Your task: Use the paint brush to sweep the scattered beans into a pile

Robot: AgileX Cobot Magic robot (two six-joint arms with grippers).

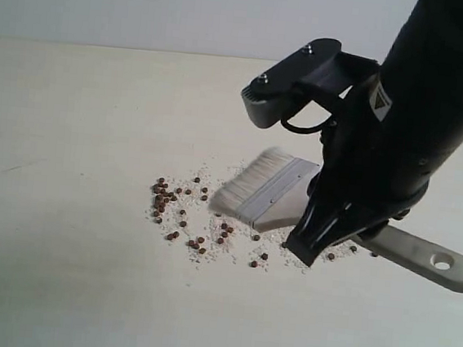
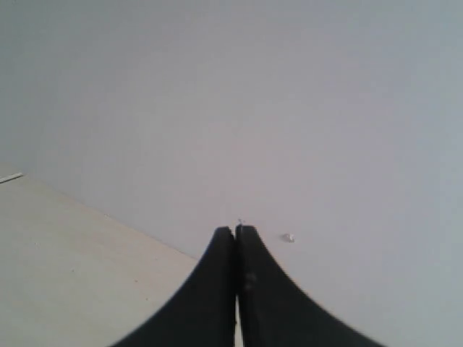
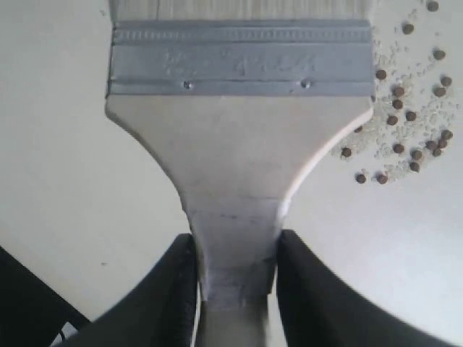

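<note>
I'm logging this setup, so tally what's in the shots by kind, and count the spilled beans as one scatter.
Paint brush: 1
Bean scatter: 1
Grippers: 2, the left gripper and the right gripper
Total: 4

Left pincer closed, right pincer clamped.

Clamped by its wooden handle in the right pincer, tilted, pale bristles forward and down: wide paint brush. Scattered loosely beyond the pincer's tips, around the bristles: tiny brown beans.
</note>
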